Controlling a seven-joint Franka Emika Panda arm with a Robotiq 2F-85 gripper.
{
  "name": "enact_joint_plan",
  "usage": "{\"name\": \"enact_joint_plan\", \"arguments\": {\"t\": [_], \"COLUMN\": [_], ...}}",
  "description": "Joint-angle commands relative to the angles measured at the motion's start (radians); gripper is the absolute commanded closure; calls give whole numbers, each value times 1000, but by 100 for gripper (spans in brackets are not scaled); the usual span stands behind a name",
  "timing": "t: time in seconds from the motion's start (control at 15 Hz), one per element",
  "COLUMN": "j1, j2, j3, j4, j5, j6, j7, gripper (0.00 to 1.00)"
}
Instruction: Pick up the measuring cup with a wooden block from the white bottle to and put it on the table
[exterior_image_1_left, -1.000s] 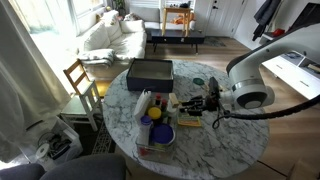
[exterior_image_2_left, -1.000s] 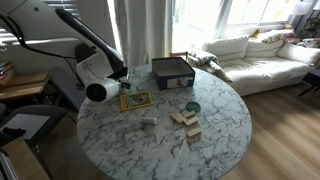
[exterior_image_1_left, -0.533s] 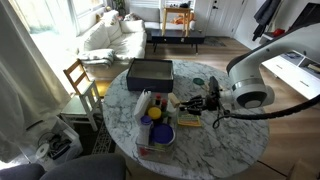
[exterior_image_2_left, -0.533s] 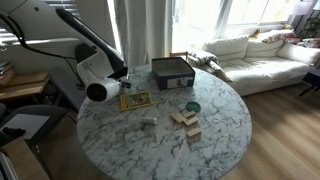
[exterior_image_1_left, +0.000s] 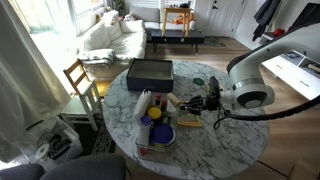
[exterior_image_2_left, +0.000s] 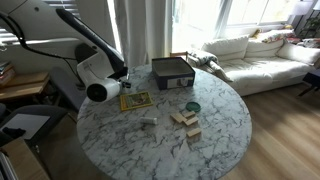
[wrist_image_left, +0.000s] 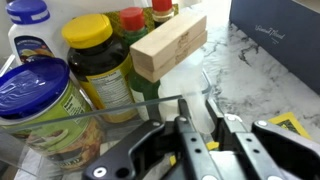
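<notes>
The marble surface (exterior_image_1_left: 218, 150) is mostly bare at its middle, where the white bottle (exterior_image_1_left: 144, 103) lies. The clear measuring cup (wrist_image_left: 170, 98), with the wooden block (wrist_image_left: 168, 45) tilted in it, sits against the jars and has apparently not been moved to bare marble. The claw (wrist_image_left: 199, 128) straddles the cup's rim. Whether it is clamped cannot be told. The lift and the placing seem still to do.

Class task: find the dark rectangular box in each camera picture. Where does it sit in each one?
Exterior view: the dark box sits upper centre, near the table's far edge.
Exterior view: upper centre again, near the far edge.
Wrist view: top right corner, cut off by the frame.
Shared landmark: the marble table under it.
</notes>
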Motion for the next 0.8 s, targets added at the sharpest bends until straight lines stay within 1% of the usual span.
{"name": "enact_joint_plan", "arguments": {"t": [0.0,0.13,0.2,0.27,0.4,0.47,0.73], "j1": [-8,-8,-7,-7,-8,-9,-16], "j2": [11,11,12,12,13,13,11], "j3": [-7,-6,-7,-7,-8,-10,-15], "j4": [-3,-3,-4,-3,-4,-3,-5], "j5": [19,16,16,16,16,18,21], "j6": [-37,-47,-51,-53,-56,-56,-63], "j7": [-42,-46,-48,-51,-58,-61,-76], "gripper": [81,83,81,59,54,48,17]}}
